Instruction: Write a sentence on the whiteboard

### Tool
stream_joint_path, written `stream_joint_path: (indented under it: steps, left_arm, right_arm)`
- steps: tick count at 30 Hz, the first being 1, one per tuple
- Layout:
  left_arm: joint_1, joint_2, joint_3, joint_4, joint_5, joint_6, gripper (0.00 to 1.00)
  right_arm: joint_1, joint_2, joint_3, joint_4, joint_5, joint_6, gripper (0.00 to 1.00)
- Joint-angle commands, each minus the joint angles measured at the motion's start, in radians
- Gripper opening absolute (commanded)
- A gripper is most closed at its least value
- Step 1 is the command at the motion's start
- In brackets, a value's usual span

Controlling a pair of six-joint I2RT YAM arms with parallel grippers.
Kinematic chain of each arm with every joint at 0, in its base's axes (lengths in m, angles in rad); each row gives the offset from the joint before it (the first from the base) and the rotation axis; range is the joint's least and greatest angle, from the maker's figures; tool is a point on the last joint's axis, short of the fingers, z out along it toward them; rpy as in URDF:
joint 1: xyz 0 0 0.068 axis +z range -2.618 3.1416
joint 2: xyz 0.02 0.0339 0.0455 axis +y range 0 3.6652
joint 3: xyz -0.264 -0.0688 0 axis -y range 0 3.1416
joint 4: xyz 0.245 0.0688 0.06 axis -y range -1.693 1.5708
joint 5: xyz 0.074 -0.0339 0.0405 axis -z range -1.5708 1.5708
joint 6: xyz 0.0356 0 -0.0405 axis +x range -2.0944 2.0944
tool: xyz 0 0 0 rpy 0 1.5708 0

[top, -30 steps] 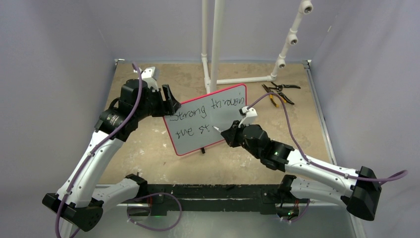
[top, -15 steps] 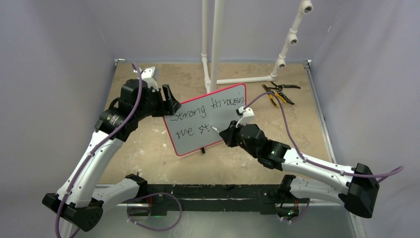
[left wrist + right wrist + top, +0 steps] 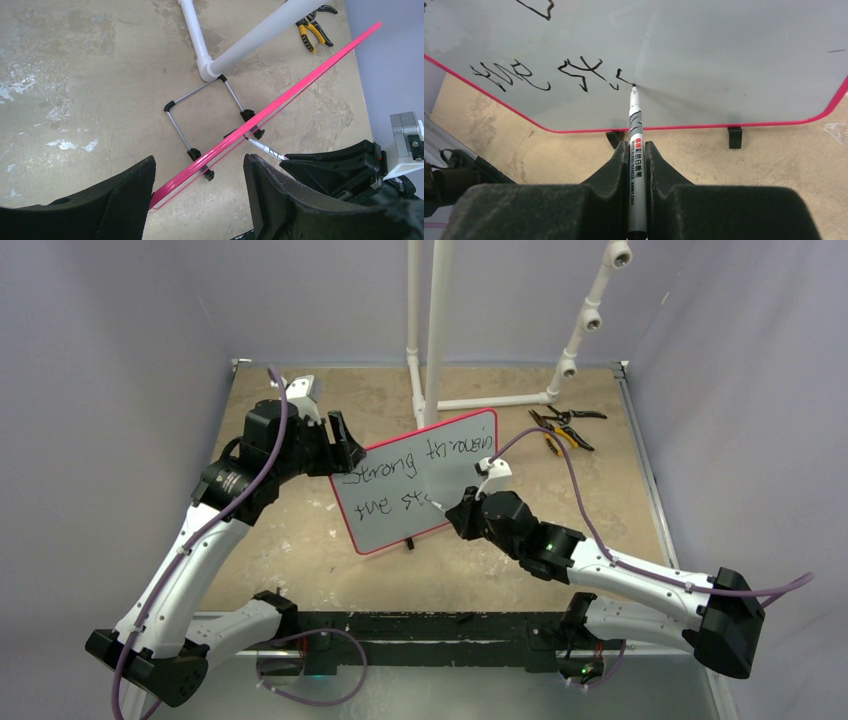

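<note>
The whiteboard, red-bordered, stands tilted on small black feet mid-table. It shows edge-on in the left wrist view and face-on in the right wrist view. The sentence reads "Strong through" with "the st" and a fresh stroke below; the second line also shows in the right wrist view. My right gripper is shut on a grey marker, whose tip touches the board just after "st". My left gripper is open, its jaws straddling the board's upper left corner.
A white PVC pipe rack stands behind the board. Pliers with yellow and black handles lie at the back right, also seen in the left wrist view. The board's wire stand sits behind it.
My right gripper has shifted slightly on the second line and a new stroke has appeared after "st". The left arm and the board have not moved.
</note>
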Motion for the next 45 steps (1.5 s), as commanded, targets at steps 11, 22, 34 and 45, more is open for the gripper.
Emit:
stream_joint_path:
  steps: [11,22,34,45]
  left_arm:
    - [-0.001,0.001,-0.005,0.012,0.026,-0.010,0.64]
    - [-0.001,0.000,-0.008,0.012,0.027,-0.010,0.64]
    - [-0.001,-0.008,-0.012,0.008,0.024,-0.013,0.65]
    - [-0.001,-0.004,0.000,0.007,0.017,-0.011,0.65]
  right_arm:
    - [-0.001,-0.020,0.083,0.013,0.073,-0.018,0.00]
    - [-0.001,-0.028,0.059,0.047,0.002,-0.052,0.00]
    - [-0.001,-0.069,0.045,0.070,0.024,-0.050,0.00]
    - [-0.001,0.011,0.089,0.007,0.086,0.008,0.00]
